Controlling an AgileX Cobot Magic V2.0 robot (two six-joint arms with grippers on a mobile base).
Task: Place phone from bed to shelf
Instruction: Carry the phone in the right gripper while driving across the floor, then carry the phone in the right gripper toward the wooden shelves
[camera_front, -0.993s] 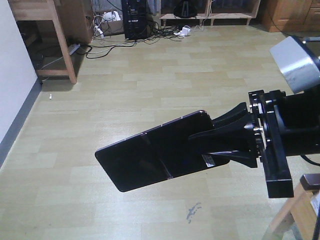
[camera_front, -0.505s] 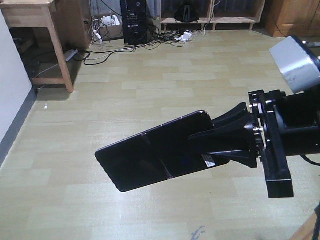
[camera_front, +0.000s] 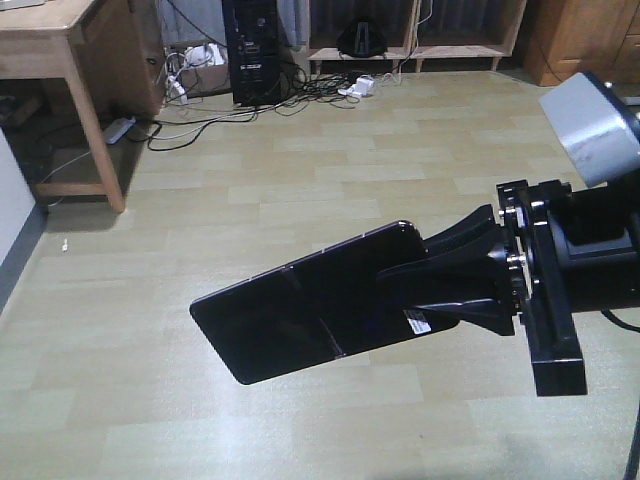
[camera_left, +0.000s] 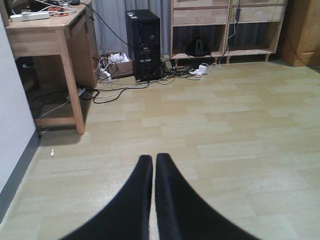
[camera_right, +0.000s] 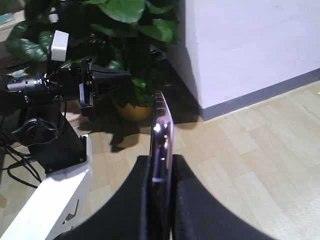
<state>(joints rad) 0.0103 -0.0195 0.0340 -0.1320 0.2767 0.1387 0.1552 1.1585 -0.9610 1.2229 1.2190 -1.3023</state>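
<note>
Phone (camera_front: 310, 315) sits clamped at one end in your right gripper (camera_front: 405, 258), tilted in the air above the floor (camera_front: 300, 170), well apart from the shelf (camera_left: 200, 15). Your left gripper (camera_left: 154, 159) has fingers pressed together, nothing between them.

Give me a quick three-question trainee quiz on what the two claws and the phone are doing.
1. True or false: the left claw is shut on nothing.
2. Which one grips the flat glossy black rectangular phone? A. the left claw. B. the right claw.
3. Fill in: the phone is held in the air above the pale plank ____.
Key: 1 true; 2 B; 3 floor.
</note>
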